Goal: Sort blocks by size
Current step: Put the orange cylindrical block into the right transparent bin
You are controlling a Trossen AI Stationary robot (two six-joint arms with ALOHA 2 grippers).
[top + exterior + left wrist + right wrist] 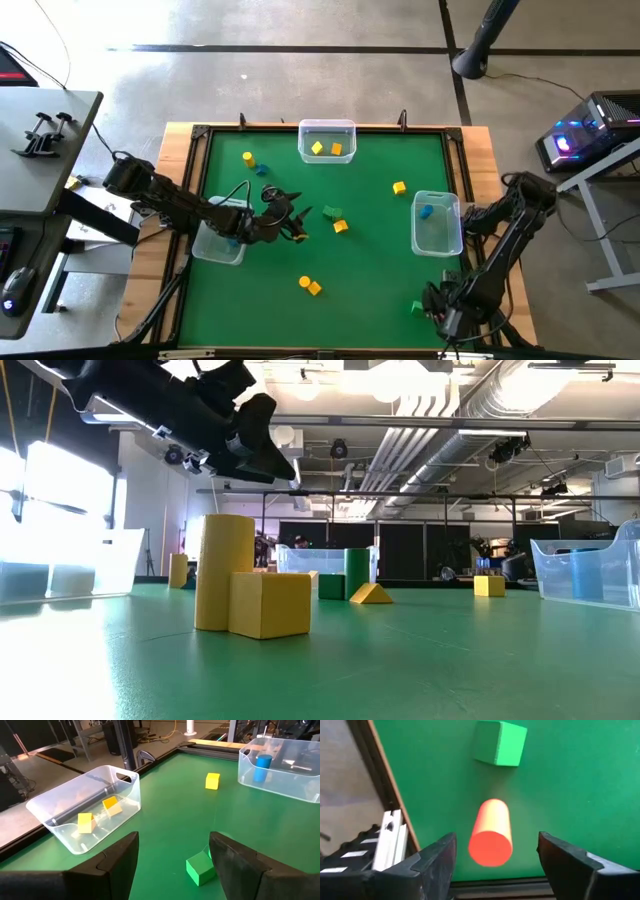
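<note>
Coloured blocks lie scattered on the green table. In the right wrist view a red cylinder stands on end near the table's near right corner, with a green cube just beyond it. My right gripper points down, open, one finger on each side of the cylinder and clear of it. My left gripper hovers open over the table's middle, near a green block. A yellow cube lies farther off. In the low view a yellow cylinder and a yellow cube stand up close.
Three clear bins stand on the table. The far one holds two yellow blocks, the right one a blue cylinder, and the left one sits under my left arm. The table's wooden rim runs close beside my right gripper.
</note>
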